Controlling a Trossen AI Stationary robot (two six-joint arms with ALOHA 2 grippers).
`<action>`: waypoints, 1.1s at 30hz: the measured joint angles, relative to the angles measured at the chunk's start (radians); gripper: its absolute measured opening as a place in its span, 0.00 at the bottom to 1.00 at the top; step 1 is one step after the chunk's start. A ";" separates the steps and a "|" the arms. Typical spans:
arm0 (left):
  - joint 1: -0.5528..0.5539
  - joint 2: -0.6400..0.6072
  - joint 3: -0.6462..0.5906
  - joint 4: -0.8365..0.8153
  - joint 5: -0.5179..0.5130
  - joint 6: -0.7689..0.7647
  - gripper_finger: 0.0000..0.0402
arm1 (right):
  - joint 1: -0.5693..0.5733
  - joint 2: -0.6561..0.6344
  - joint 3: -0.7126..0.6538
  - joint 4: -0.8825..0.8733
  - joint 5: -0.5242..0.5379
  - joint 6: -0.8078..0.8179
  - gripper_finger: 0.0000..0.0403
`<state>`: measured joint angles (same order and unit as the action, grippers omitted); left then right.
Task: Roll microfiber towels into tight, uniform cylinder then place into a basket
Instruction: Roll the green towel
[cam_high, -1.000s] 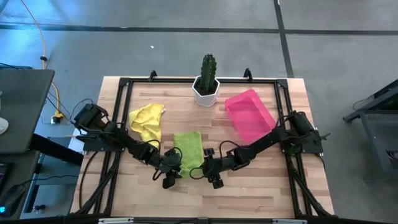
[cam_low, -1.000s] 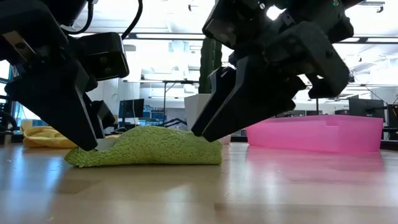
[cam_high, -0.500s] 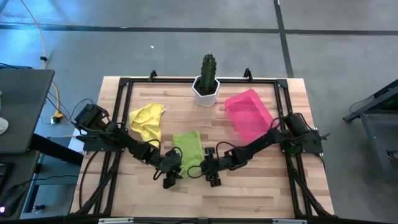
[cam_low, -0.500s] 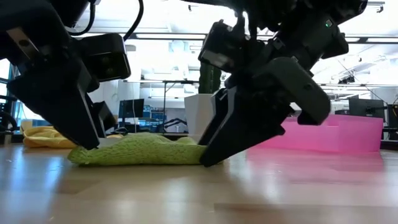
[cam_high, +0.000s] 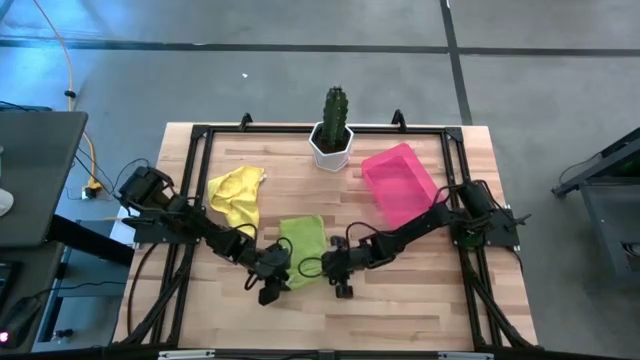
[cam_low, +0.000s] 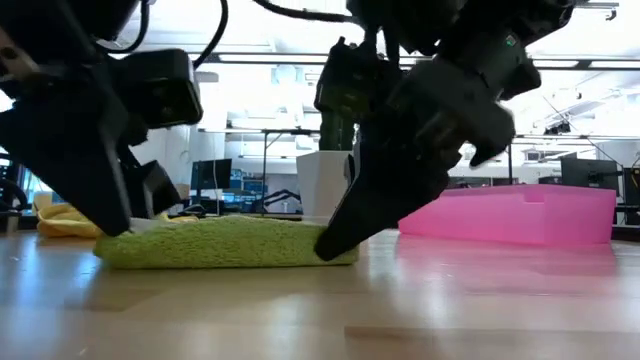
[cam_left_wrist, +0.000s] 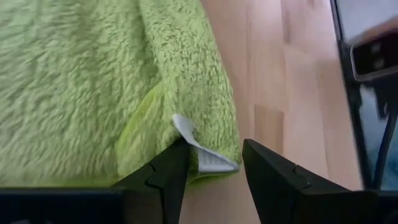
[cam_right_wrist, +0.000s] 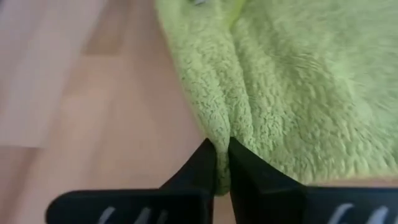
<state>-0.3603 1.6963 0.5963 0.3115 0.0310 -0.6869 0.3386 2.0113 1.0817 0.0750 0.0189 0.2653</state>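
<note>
Wooden worktop (cam_high: 400, 300), lime green towel (cam_high: 302, 240) lying flat. Right tool (cam_right_wrist: 222, 163) pinches the towel's near edge, fingers clamped together. Left tool (cam_left_wrist: 211, 171) straddles the opposite corner, fingers apart.

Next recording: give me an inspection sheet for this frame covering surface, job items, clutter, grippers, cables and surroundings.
Surface: wooden table inside a black frame.
Job's things: green towel lying flat near the front middle, not rolled; yellow towel crumpled at back left; pink basket at back right, nothing in it.
Clutter: white pot with cactus at the back edge.
Grippers: left gripper open, astride the green towel's corner with the white tag; right gripper shut on the green towel's edge.
Cables: yellow cable on the floor to the left; black arm cables at both table sides.
Surroundings: grey floor; desk edge at left; office room behind; no person seen.
</note>
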 joint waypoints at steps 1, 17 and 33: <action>0.000 -0.015 -0.002 -0.019 -0.002 0.022 0.37 | -0.007 0.000 -0.001 0.005 -0.041 0.023 0.04; -0.133 -0.136 0.000 -0.135 -0.304 0.378 0.37 | -0.138 0.005 -0.005 0.017 -0.410 0.392 0.01; -0.206 -0.041 0.003 -0.029 -0.470 0.645 0.37 | -0.195 0.006 -0.006 0.032 -0.491 0.591 0.01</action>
<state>-0.5663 1.6549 0.5989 0.2825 -0.4389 -0.0414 0.1432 2.0171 1.0760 0.1072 -0.4725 0.8566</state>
